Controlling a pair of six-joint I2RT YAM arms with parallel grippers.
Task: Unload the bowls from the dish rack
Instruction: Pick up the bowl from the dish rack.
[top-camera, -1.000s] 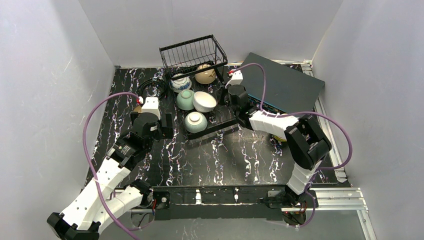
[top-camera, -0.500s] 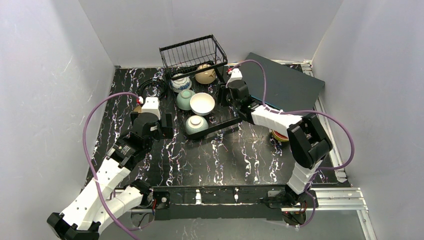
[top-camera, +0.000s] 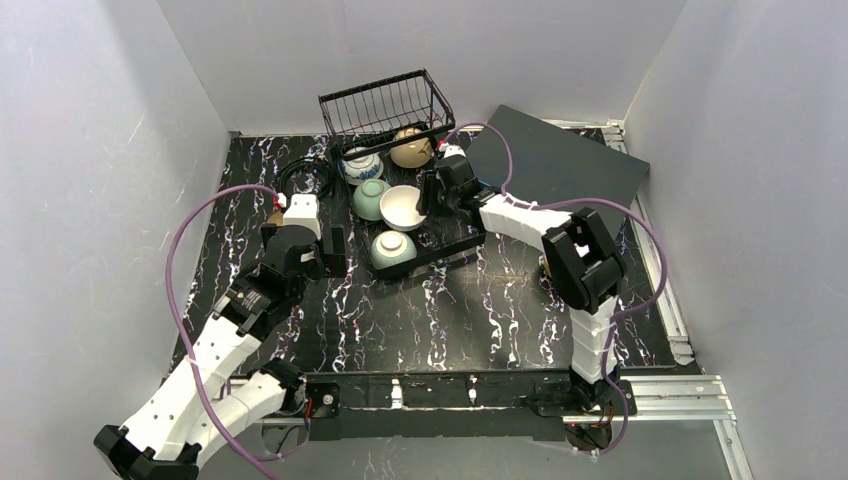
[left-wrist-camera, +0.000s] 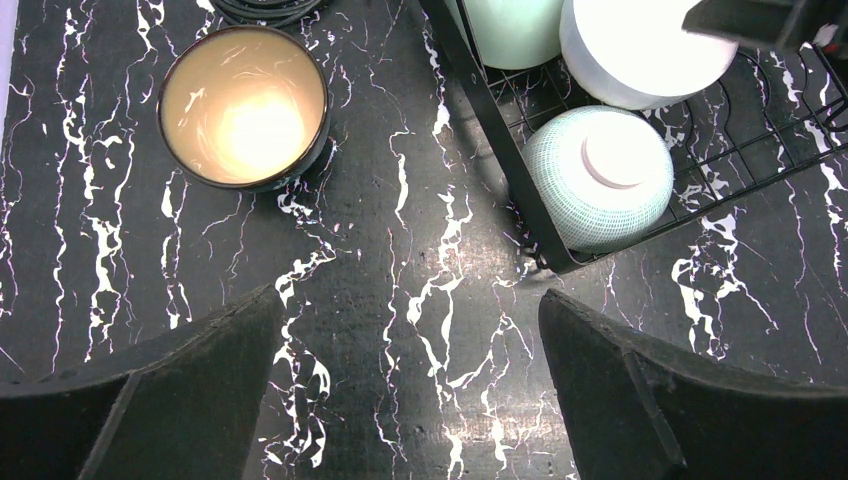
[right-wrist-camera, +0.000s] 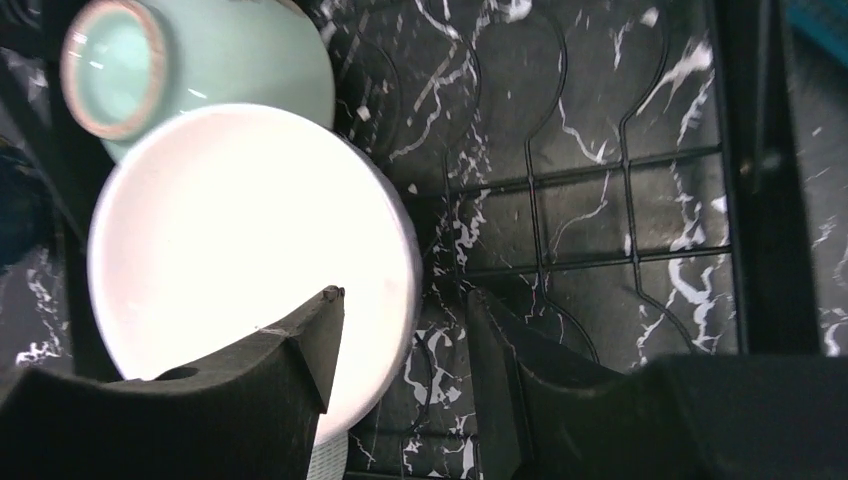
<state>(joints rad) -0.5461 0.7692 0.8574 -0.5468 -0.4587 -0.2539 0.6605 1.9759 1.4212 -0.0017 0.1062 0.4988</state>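
The black wire dish rack (top-camera: 448, 238) stands at the back centre of the table. It holds a blue-and-white bowl (top-camera: 360, 165), a beige bowl (top-camera: 411, 148), a pale green bowl (top-camera: 371, 198), a white bowl (top-camera: 402, 208) and an upturned pale green bowl (top-camera: 392, 246). My right gripper (top-camera: 430, 195) is open at the white bowl (right-wrist-camera: 230, 240). One finger is inside the bowl, the other outside, with the rim between them. My left gripper (left-wrist-camera: 408, 300) hangs open over bare table, left of the rack (left-wrist-camera: 500, 150). A dark bowl with a cream inside (left-wrist-camera: 243, 105) sits on the table ahead of it.
A flat dark grey box (top-camera: 560, 165) lies tilted at the back right, just behind the right arm. A coil of black cable (top-camera: 305, 175) lies left of the rack. Grey walls close in the table on three sides.
My right gripper has come down to the white bowl and has opened from shut. The left arm has not moved.
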